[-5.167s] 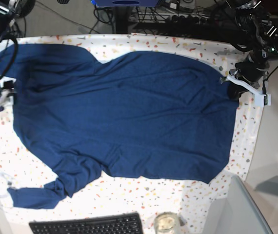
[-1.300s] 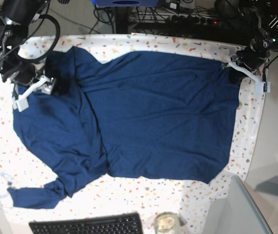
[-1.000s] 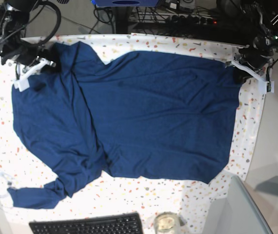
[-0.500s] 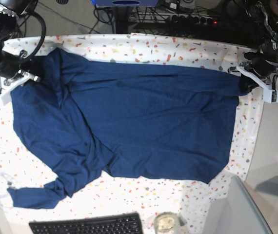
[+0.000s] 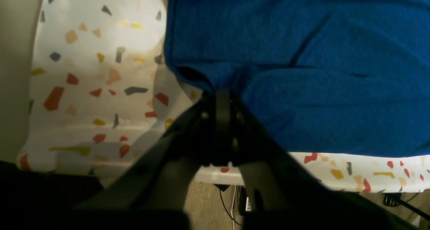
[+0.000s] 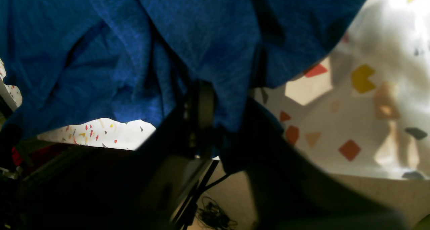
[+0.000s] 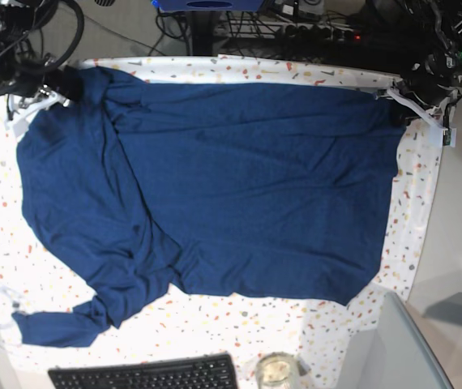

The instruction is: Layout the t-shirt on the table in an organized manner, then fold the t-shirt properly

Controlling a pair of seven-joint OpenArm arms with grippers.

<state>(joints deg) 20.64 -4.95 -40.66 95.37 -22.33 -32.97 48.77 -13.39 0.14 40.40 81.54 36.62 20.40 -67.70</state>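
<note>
Lying spread across the white terrazzo-flecked table (image 7: 413,211): large dark navy knit t-shirt (image 7: 239,194), seen whole only from base. Left gripper (image 5: 218,88) pinching its corner, jaws closed. Right gripper (image 6: 215,122) sitting among hanging folds, jaws nearly closed.

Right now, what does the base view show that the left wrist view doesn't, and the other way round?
Only the base view shows the whole t-shirt spread out, its lower sleeve trailing toward the keyboard, the glass jar, and the right tool at the far corner. Only the left wrist view shows the left tool shut on the shirt's corner, plus the floor cables below. Both show navy fabric on the speckled table.
</note>
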